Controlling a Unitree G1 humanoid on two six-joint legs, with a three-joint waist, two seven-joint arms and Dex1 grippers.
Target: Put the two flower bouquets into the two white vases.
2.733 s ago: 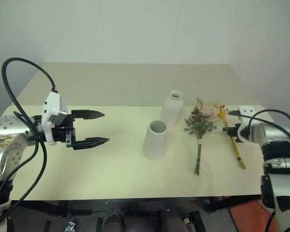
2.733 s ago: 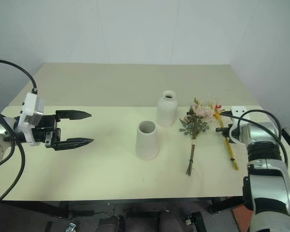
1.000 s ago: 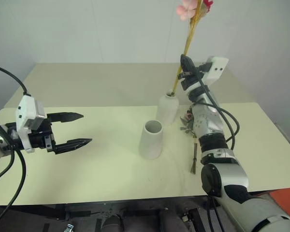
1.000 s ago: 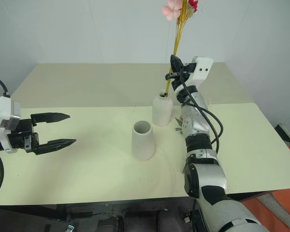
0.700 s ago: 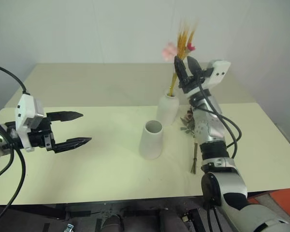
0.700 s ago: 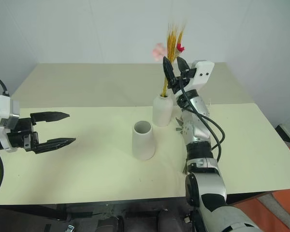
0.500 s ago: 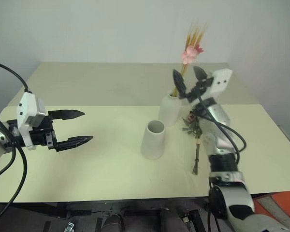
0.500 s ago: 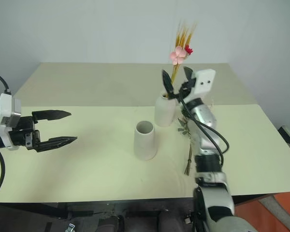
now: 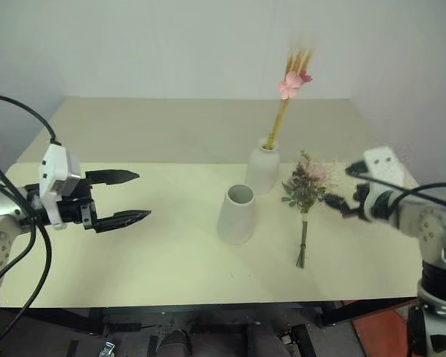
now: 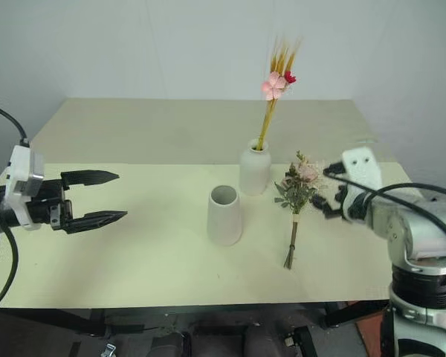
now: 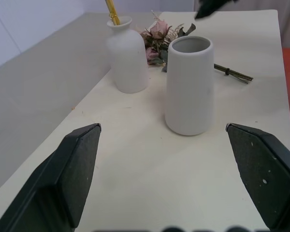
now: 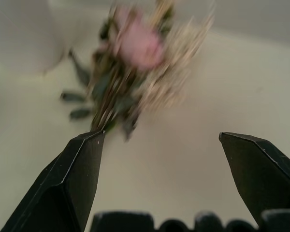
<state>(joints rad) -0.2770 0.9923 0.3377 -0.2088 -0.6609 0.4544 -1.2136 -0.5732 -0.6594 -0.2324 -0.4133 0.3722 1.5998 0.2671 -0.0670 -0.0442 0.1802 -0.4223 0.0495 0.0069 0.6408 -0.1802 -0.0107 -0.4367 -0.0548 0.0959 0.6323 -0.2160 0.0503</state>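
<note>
Yellow stalks stand in my bottle vase, upper centre; rose bunch lies on the tabletop right of the cone vase. My right claw and left claw gape empty.

Each arm was silver-grey metal with rounded joint housings and ended in a white boxy wrist block. The left gripper and the right gripper each bore two black, tapered, pointed fingers. Thick black cables looped loosely from both wrists back along the forearms.
</note>
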